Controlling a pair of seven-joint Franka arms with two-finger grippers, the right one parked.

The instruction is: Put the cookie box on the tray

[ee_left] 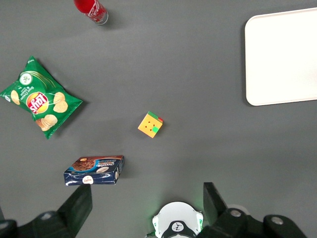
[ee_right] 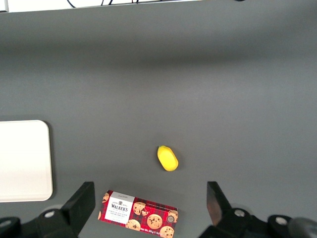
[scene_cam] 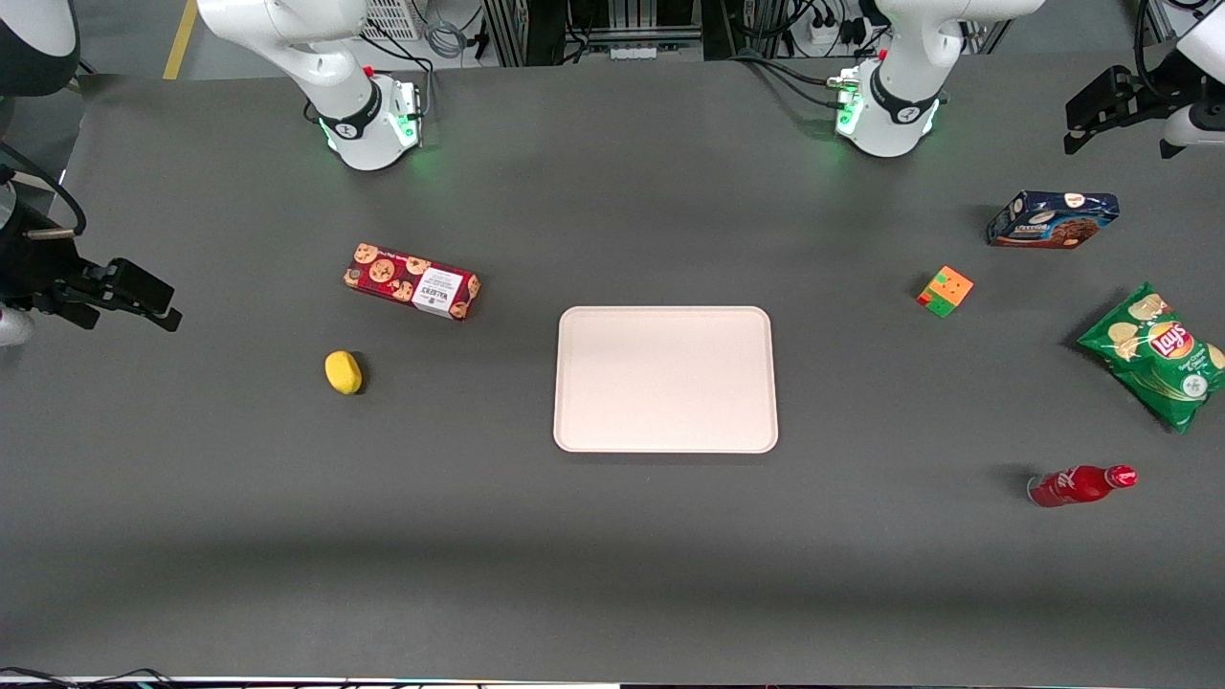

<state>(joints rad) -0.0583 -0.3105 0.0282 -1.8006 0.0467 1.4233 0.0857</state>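
Front view: my gripper [scene_cam: 1120,120] hangs at upper right, fingers spread wide, holding and touching nothing. I see the cookie box [scene_cam: 1053,219] just below it in frame, on the table, well apart from the tray [scene_cam: 665,379] at center.

Open tool [ee_left: 148,206] above cookie box [ee_left: 94,170]

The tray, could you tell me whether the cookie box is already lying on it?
No, the tray is bare, the cookie box lies on the table, and the open hand hovers above.
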